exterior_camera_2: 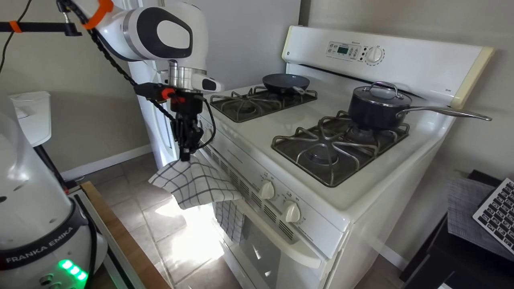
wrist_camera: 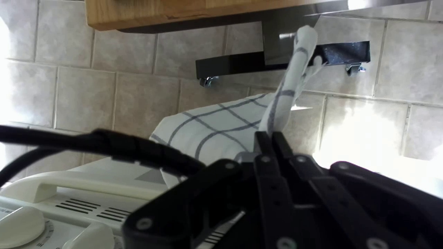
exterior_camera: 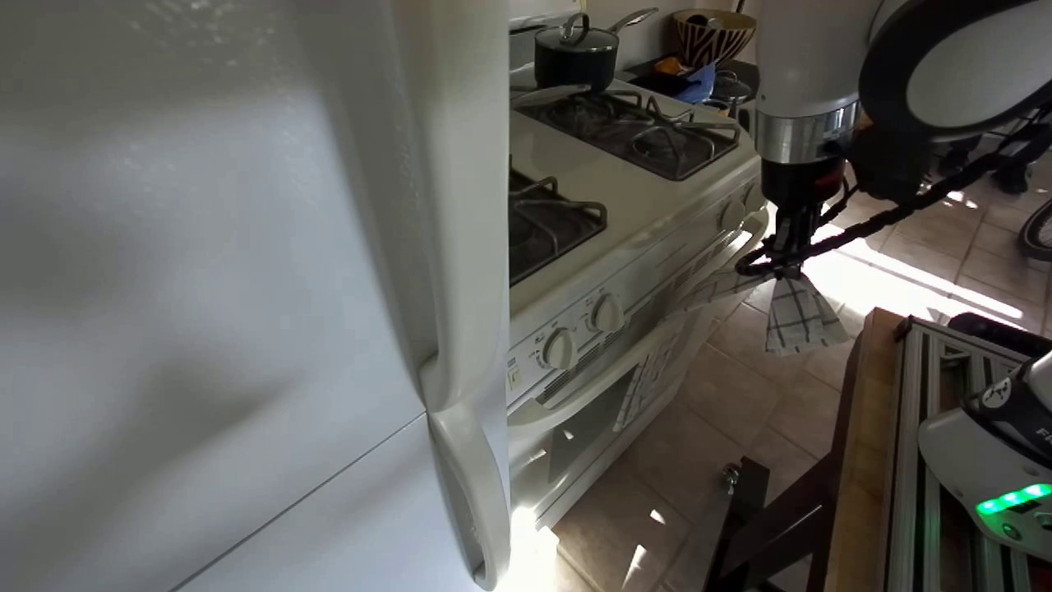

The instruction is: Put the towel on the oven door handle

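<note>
The white towel with dark grid check [exterior_camera_2: 196,182] is pinched in my gripper [exterior_camera_2: 185,155] in front of the oven. One end hangs free below the fingers in an exterior view [exterior_camera: 801,316]. The rest runs over to the oven door handle [exterior_camera_2: 277,237], and a part hangs below the bar beside the oven door. I cannot tell fully how it passes round the bar. In the wrist view, the towel [wrist_camera: 214,126] rises folded from the nearly closed fingertips [wrist_camera: 272,136]. The handle [wrist_camera: 104,188] shows at lower left, partly hidden by a cable and towel.
The white range has knobs [exterior_camera_2: 266,189] above the handle. A lidded pot [exterior_camera_2: 377,106] and a pan [exterior_camera_2: 285,83] stand on the burners. The refrigerator [exterior_camera: 246,247] adjoins the range. The robot's wood-edged table [exterior_camera: 863,460] faces the oven across tiled floor.
</note>
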Motion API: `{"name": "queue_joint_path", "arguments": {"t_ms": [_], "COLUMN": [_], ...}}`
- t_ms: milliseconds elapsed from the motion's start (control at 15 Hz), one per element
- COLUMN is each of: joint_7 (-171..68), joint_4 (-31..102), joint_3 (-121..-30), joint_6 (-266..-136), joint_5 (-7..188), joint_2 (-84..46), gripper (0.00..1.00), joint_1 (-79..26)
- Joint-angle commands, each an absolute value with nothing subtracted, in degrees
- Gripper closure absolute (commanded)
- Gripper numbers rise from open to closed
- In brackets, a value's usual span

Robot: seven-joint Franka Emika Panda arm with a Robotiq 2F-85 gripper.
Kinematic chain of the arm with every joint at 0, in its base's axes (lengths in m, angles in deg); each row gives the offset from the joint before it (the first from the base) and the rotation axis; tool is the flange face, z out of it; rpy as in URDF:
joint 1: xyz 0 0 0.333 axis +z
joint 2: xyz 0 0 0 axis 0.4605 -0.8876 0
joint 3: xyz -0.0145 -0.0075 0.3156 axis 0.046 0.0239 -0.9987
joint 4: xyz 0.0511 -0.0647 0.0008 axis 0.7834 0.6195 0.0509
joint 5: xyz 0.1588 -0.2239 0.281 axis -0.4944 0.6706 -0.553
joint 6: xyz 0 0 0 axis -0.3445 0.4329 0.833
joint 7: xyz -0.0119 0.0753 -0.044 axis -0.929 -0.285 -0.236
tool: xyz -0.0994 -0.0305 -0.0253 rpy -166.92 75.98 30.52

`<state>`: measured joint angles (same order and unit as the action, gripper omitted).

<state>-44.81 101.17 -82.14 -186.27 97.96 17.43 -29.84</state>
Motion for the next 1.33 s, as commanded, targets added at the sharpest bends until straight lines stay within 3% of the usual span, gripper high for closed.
{"name": "queue_joint_path", "arguments": {"t_ms": [0,467,933,1000,1067,1267], "joint_7": [-44.51,-43.68,-43.27,-43.11,-42.92,-42.82], "joint_4": [101.09,100.76,100.51,100.51,100.51,100.51], "joint_3": [-82.13,-82.43,-82.26,-82.44,-82.54,-82.64], "joint_6": [-183.75,-169.81,-171.86,-171.52,-171.38,-171.59], "joint_5": [99.61,103.15,103.08,103.46,103.63,103.85], "joint_2": [16.56,17.87,15.31,15.14,14.95,14.49], "gripper": [0.99,0.99,0.99,0.7,0.69,0.48], "joint_1": [-30.34,-30.22,-29.76,-29.71,-29.61,-29.45]}}
